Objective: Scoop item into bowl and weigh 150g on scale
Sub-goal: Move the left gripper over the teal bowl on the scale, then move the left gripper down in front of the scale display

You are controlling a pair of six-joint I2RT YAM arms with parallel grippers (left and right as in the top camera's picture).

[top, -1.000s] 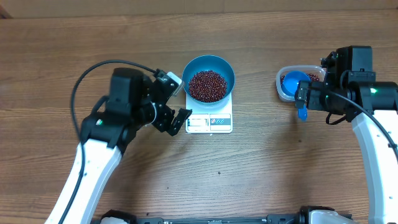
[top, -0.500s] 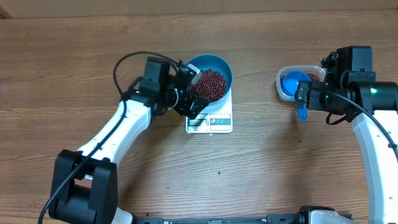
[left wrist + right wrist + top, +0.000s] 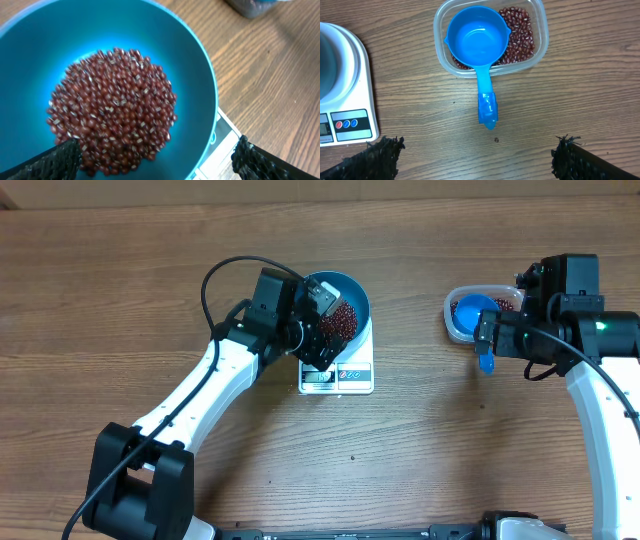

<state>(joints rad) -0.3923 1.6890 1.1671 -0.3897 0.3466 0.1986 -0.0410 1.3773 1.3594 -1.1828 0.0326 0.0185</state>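
Left pincer [image 3: 156, 159]: spread as wide as it goes and empty; we see one finger above the bowl's inside and the other outside it, over the scale's edge, so it straddles the near rim
Right pincer [image 3: 476, 150]: wide open too, holding nothing, hanging over the bare counter [image 3: 580, 100] near the scoop's handle
Beans [image 3: 112, 107]: a heap in the bowl's bottom; the rest lie in the tub [image 3: 540, 30] under the scoop [image 3: 477, 42]
Bowl [image 3: 192, 60]: sits on the scale [image 3: 350, 70]
Reading: too small for us to make out
Step, as we judge it: taking the rim; we would close gently on the thin wall, keep the bowl level, and put no weight on the scale
Bowl surface: smooth, glossy teal, round, likely slippery
Beans' feel: tiny dry ovals, red-brown, free to roll
Scale: flat hard white plastic, rounded corners
Scoop and tub: blue plastic cup with flat handle; clear plastic tub
Counter: wood grain
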